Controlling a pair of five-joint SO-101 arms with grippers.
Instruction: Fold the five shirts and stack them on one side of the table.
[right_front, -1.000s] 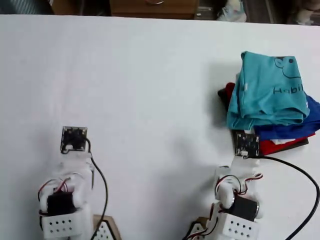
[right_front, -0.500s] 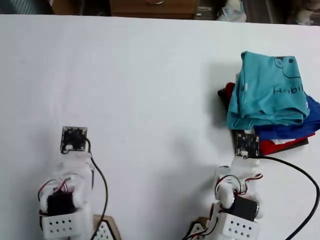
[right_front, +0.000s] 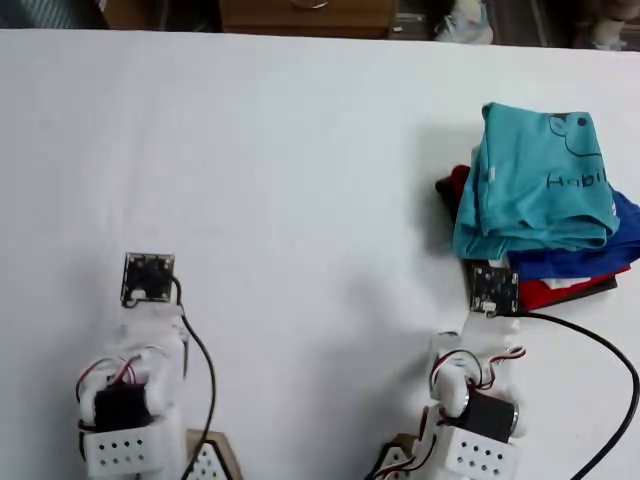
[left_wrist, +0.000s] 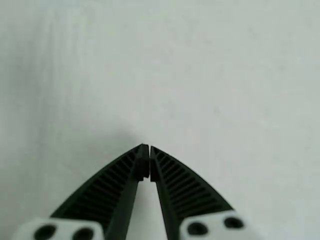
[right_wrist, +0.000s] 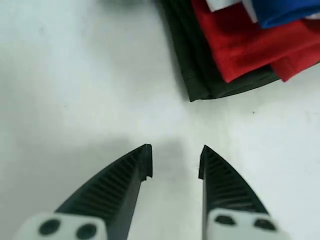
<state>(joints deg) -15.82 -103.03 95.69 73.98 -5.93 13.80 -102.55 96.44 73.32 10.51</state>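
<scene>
A stack of folded shirts sits at the table's right side: a teal shirt (right_front: 535, 185) on top, a blue one (right_front: 600, 250) under it, then a red one (right_front: 560, 292) and a black one (right_front: 446, 190) at the bottom. In the right wrist view the black shirt (right_wrist: 192, 75), red shirt (right_wrist: 240, 45) and blue shirt (right_wrist: 285, 10) lie just ahead of my right gripper (right_wrist: 175, 162), which is open with nothing between its fingers. My left gripper (left_wrist: 146, 162) is shut, empty, over bare white table. Both arms rest at the near edge, the right arm (right_front: 492, 290) just in front of the stack.
The white table (right_front: 280, 160) spreads wide to the left and middle. A black cable (right_front: 600, 345) runs from the right arm toward the right edge. Furniture stands beyond the far edge.
</scene>
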